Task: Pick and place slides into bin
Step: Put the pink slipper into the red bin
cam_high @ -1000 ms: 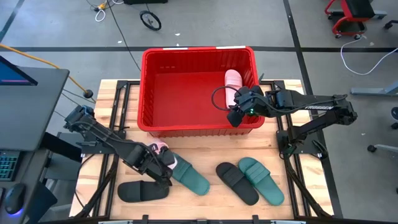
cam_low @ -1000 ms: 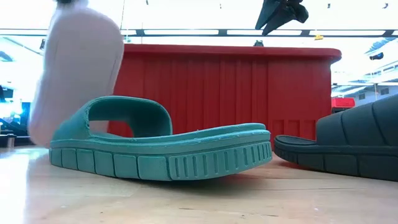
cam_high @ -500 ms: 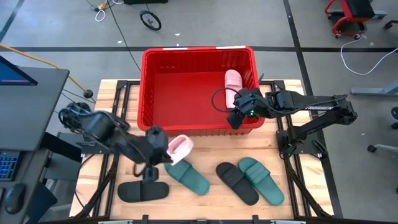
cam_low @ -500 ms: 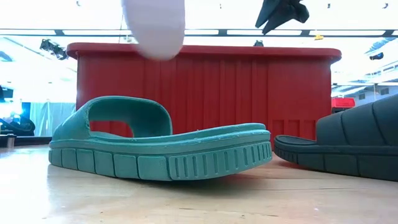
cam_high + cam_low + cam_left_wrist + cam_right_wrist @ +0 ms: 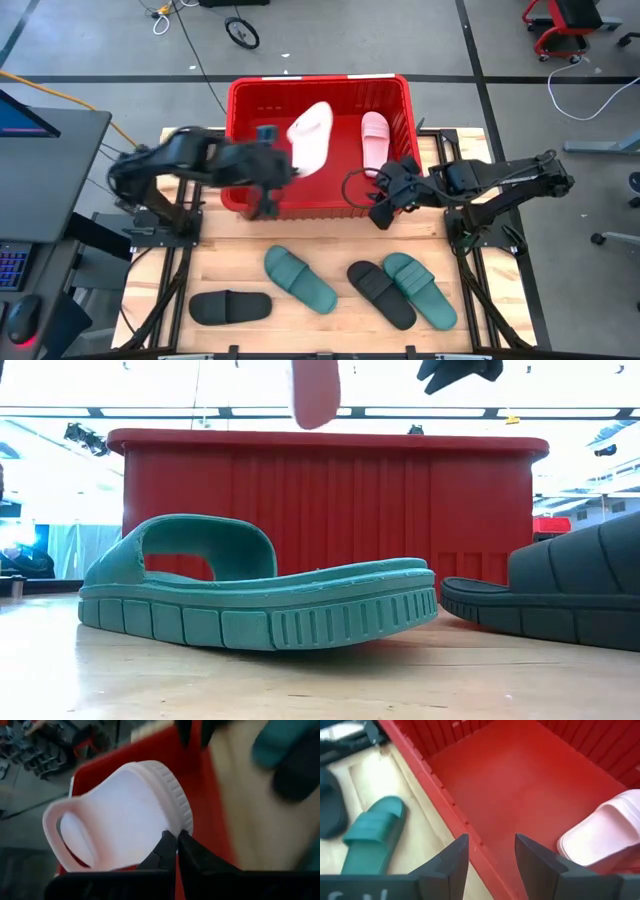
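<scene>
From above, the left end effector, smeared by motion, carries a pale pink slide over the red bin, where a second pink slide lies by the right wall; the right end effector hangs at the bin's front right rim. At desk level, only the carried slide's tip shows above the rim, behind a teal slide. The left wrist view shows its fingers pinched together on the slide's edge; the right wrist view shows fingers spread and empty.

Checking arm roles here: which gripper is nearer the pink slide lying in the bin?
Right. The right gripper, open, is at the bin's front rim just beside the resting pink slide; the left gripper carries the other slide farther left.
</scene>
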Robot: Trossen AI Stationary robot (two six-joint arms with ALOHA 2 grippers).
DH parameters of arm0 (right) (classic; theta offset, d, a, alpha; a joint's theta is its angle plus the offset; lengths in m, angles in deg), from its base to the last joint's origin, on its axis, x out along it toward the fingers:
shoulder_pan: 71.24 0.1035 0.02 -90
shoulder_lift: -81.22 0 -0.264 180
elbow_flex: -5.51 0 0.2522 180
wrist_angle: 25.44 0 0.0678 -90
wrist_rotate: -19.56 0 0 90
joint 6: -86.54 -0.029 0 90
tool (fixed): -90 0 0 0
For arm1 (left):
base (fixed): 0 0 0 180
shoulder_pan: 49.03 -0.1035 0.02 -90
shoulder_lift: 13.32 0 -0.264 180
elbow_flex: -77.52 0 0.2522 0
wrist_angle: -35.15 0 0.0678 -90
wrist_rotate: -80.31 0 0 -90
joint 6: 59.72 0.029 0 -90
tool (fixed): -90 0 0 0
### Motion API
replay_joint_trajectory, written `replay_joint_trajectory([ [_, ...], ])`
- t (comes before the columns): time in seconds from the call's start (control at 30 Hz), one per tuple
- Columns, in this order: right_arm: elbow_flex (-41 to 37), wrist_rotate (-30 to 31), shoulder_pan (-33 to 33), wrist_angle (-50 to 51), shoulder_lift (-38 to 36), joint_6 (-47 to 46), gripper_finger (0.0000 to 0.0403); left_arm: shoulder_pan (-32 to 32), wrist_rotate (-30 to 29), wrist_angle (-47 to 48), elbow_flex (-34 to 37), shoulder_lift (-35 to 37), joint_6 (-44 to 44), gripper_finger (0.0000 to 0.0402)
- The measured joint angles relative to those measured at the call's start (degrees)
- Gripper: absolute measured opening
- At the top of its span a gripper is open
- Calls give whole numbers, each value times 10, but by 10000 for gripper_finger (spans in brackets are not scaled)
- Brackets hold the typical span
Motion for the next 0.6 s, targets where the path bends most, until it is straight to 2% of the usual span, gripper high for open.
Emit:
replay_joint_trajectory([
  [0.13, 0, 13, 3, -1, 0, -59, 164, -75, 38, -4, 24, -58, 72, 6],
  [0.3, 0, 20, 3, -1, 0, -124, 164, -140, 44, -25, 34, -157, 172, 6],
  [0.6, 0, 84, 3, 8, 0, -195, 164, -189, 43, -103, 34, -295, 296, 5],
])
